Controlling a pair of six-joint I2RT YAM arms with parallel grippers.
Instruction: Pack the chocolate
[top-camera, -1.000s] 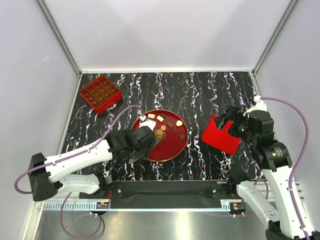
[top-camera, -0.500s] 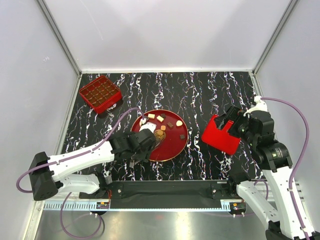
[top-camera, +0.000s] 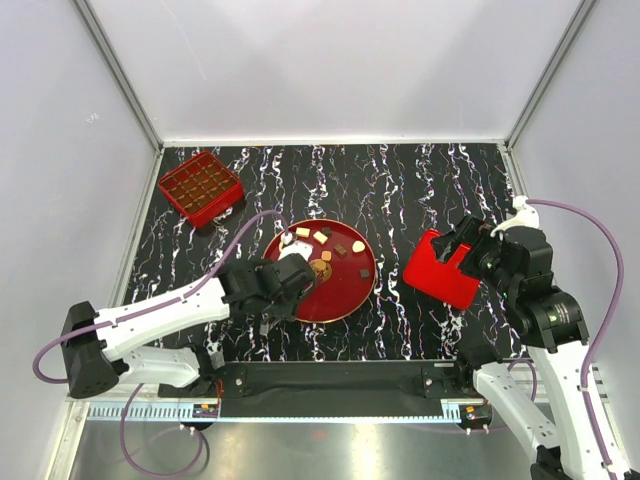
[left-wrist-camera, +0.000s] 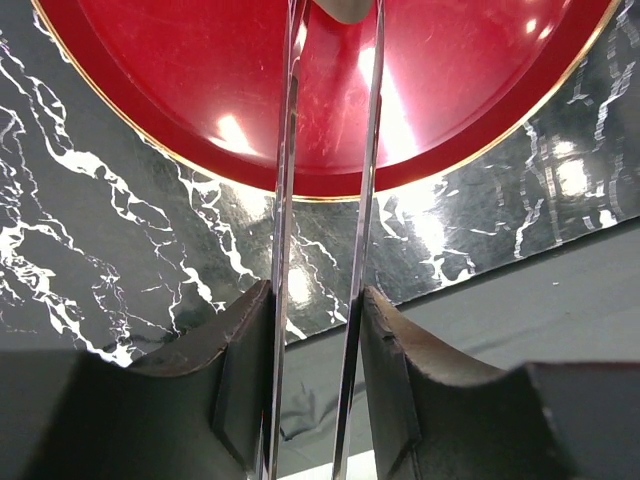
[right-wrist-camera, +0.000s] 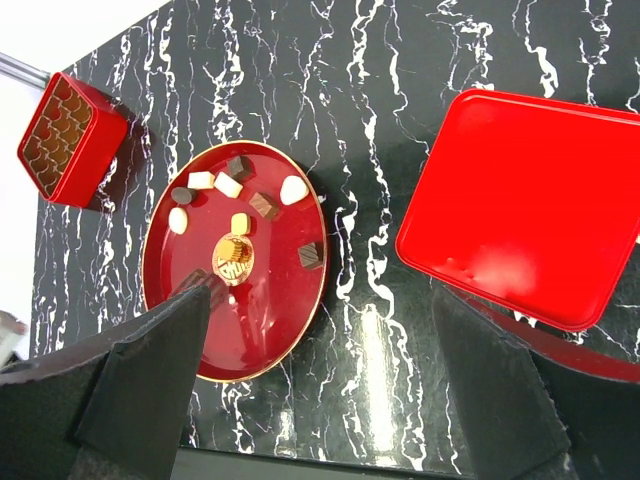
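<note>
Several small pieces of chocolate (right-wrist-camera: 229, 186), dark, tan and cream, lie on the far half of the round red plate (top-camera: 340, 295) around its gold emblem (right-wrist-camera: 233, 260). My left gripper (left-wrist-camera: 315, 300) is over the plate's near-left rim, shut on a pair of metal tongs (left-wrist-camera: 285, 150) that reach out over the plate (left-wrist-camera: 450, 100). At the blade tips a pale piece (left-wrist-camera: 340, 8) shows, mostly cut off by the frame edge. My right gripper (right-wrist-camera: 320, 300) hangs open and high over the table, with nothing between its fingers.
A red box with a grid of compartments (top-camera: 200, 187) sits at the far left of the black marbled table. A flat red lid (right-wrist-camera: 530, 230) lies right of the plate, under my right arm. White walls enclose the table.
The tong blades have been squeezed closer together. The left gripper has shifted slightly over the plate's near-left part. The right arm has barely moved.
</note>
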